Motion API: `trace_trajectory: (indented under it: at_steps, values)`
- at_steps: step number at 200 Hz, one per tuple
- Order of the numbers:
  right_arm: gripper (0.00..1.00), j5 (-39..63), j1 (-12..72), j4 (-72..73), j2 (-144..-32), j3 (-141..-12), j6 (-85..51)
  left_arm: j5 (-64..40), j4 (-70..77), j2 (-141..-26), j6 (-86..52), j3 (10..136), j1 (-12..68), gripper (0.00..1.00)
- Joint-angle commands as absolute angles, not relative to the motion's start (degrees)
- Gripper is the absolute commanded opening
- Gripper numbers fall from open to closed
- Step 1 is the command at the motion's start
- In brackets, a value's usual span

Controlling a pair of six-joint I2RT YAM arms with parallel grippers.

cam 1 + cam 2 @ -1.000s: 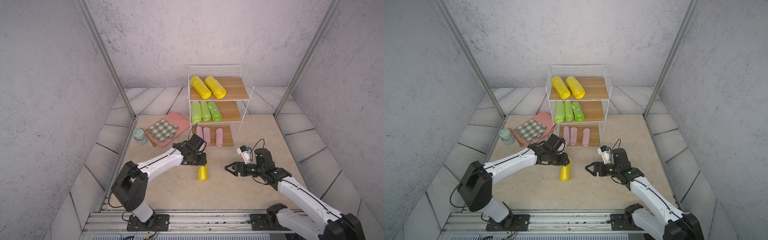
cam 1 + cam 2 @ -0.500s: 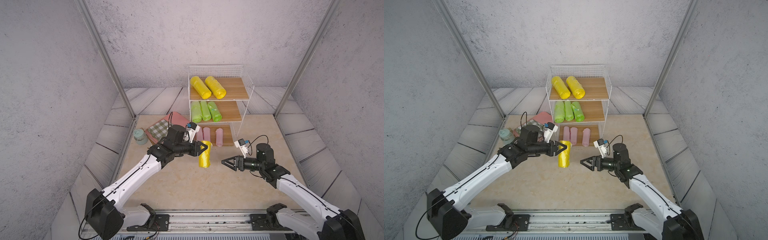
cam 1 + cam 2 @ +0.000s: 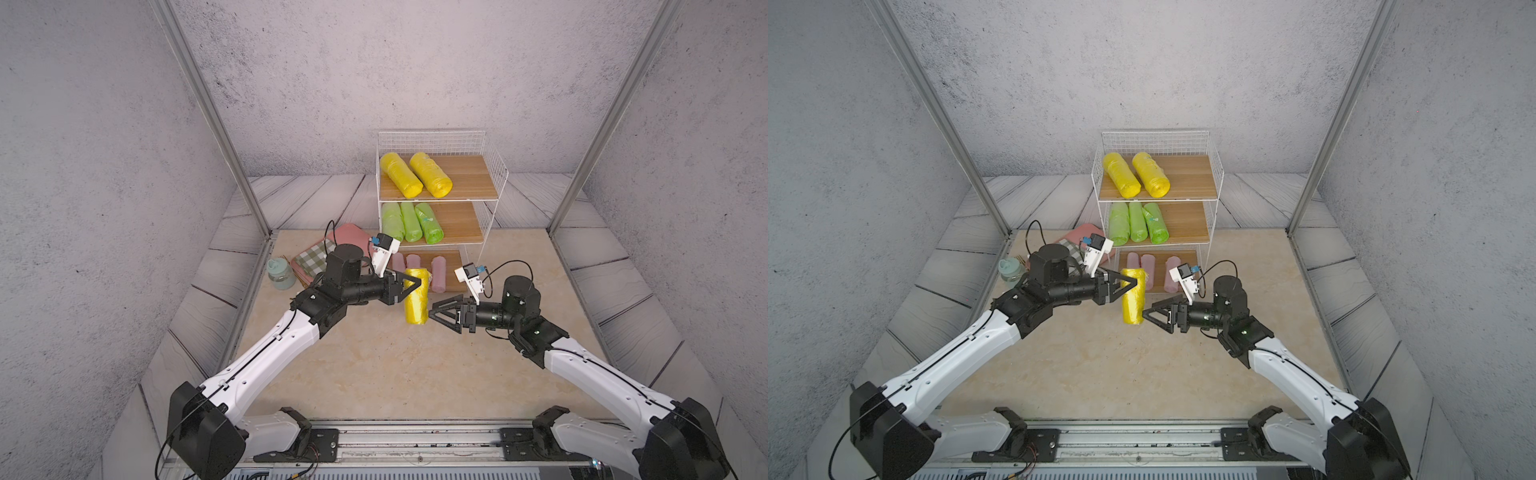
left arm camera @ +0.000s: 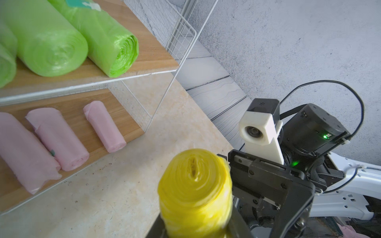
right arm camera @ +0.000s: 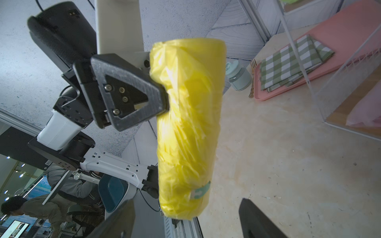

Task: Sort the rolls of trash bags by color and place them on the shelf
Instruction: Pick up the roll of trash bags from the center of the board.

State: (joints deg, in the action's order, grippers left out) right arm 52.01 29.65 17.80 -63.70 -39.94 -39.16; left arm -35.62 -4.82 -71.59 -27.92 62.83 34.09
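The left hand (image 3: 415, 284) is pinching the yellow roll (image 3: 417, 307) near its upper end and holds it upright, clear of the tabletop (image 3: 374, 365). The right hand (image 3: 434, 313) is spread wide and grips nothing. Its fingers (image 5: 259, 220) point at the roll's lower end from just beside it. Behind both stands the shelf (image 3: 432, 143). Two yellow rolls (image 3: 401, 176) lie on its top board, three green rolls (image 3: 409, 220) on the middle board and three pink rolls (image 3: 437, 274) on the bottom board. Beside the shelf, a checkered cloth (image 3: 313, 255) rests on a pink tray (image 3: 349, 232).
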Motion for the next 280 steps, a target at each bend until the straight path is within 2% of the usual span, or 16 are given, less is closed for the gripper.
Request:
trace_trajectory:
  at_steps: [1, 53, 84, 150, 185, 216, 230, 280]
  values:
    - [0.81, 52.47, 30.77, 21.74, -65.24, -41.72, -40.05, -38.0, 0.96, -70.04, -29.18, 62.71, 33.4, 0.0]
    - [0.76, 52.56, 32.25, 24.09, -68.16, -43.37, -40.51, -40.04, 4.3, -70.12, -30.8, 62.13, 33.22, 0.0]
    - [0.68, 52.49, 32.52, 26.1, -69.13, -43.83, -41.18, -40.52, 4.39, -70.18, -30.65, 62.05, 33.13, 0.0]
    - [0.39, 52.38, 32.51, 26.46, -68.69, -43.69, -41.0, -40.74, 5.2, -70.51, -30.59, 61.61, 32.87, 0.0]
    - [0.33, 52.45, 32.52, 26.27, -68.23, -43.73, -41.05, -41.04, 5.7, -71.1, -30.59, 61.61, 32.78, 0.0]
    - [0.15, 52.73, 32.51, 23.63, -67.64, -44.76, -39.56, -40.97, 5.19, -71.32, -30.15, 61.72, 32.53, 0.0]
    - [0.0, 52.65, 32.49, 20.19, -67.19, -45.91, -37.84, -40.87, 4.76, -71.06, -30.1, 61.66, 32.35, 0.08]
    - [0.0, 49.61, 32.46, 10.28, -63.53, -48.74, -31.37, -40.08, 3.88, -69.4, -29.67, 61.0, 31.57, 0.48]
